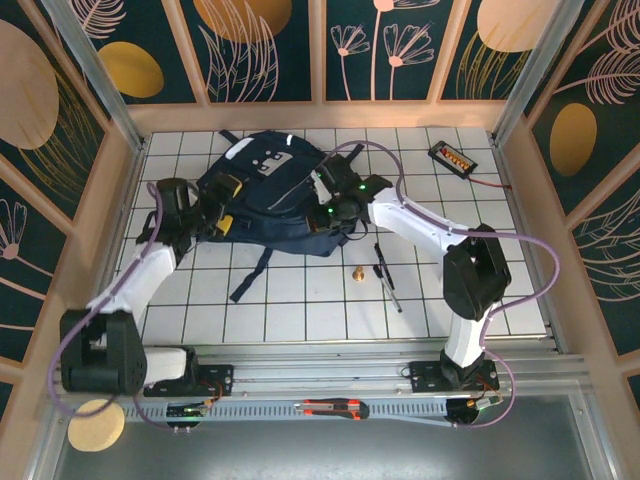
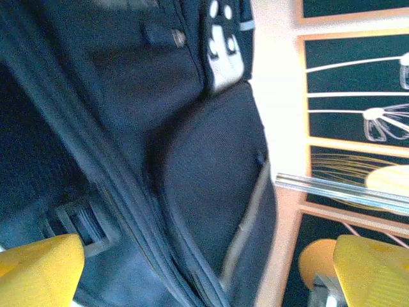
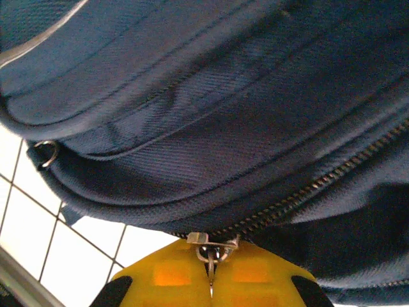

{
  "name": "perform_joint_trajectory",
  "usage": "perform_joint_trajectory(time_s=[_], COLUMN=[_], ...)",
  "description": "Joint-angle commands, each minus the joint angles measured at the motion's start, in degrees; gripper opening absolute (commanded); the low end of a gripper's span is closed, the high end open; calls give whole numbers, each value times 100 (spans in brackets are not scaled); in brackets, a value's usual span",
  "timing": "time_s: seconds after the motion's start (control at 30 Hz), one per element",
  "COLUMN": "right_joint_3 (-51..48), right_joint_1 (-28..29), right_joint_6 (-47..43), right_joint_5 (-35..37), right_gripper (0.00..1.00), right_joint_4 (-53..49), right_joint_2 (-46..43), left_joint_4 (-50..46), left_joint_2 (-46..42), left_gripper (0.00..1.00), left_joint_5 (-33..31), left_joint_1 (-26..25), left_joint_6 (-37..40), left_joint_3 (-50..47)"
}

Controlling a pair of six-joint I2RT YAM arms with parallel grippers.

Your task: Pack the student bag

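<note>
The student bag (image 1: 270,190), a dark navy backpack with a grey buckle patch, lies on the white tiled table at the back centre. My left gripper (image 1: 230,204) is at its left side, open; in the left wrist view its yellow fingers (image 2: 38,268) stand wide apart over the bag's fabric (image 2: 192,160) with nothing held between them. My right gripper (image 1: 320,197) is at the bag's right side. In the right wrist view it (image 3: 211,272) is shut on the metal zipper pull (image 3: 214,248) at the bag's lower edge (image 3: 223,96).
A black pen (image 1: 388,275) and a small brass piece (image 1: 357,273) lie on the tiles in front of the bag. A black device with orange keys (image 1: 452,158) sits at the back right. A box cutter (image 1: 335,407) rests on the front rail. Wooden walls surround the table.
</note>
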Motion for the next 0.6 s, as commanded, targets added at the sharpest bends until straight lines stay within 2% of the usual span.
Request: perform_joint_trajectory(time_s=[0.0, 0.17, 0.23, 0.3, 0.43, 0.5, 0.53, 0.57], right_joint_3=[409, 695, 831, 951, 1131, 1078, 1030, 955], right_joint_1=[236, 530, 660, 801, 1032, 1042, 1021, 983], right_joint_6=[37, 54, 71, 98, 58, 51, 45, 18], right_joint_5=[-241, -334, -333, -342, -248, -86, 52, 172], right_gripper=[0, 0, 0, 0, 0, 0, 0, 0], right_joint_4=[53, 9, -17, -27, -246, -385, -478, -573], right_joint_2=[69, 213, 268, 337, 525, 525, 503, 471], left_joint_4=[399, 1436, 1751, 1823, 2177, 2030, 1926, 1747], left_joint_2=[-354, -28, 100, 199, 442, 483, 464, 438], left_gripper=[99, 99, 98, 92, 51, 33, 27, 15], left_joint_5=[-141, -462, -543, -567, -619, -633, -613, -571], left_joint_1=[-367, -1207, -1354, -1366, -1367, -1360, -1333, -1305], left_joint_6=[-776, -1592, -1787, -1797, -1810, -1675, -1571, -1419], left_joint_3=[-436, -765, -906, -984, -1115, -1022, -971, -901])
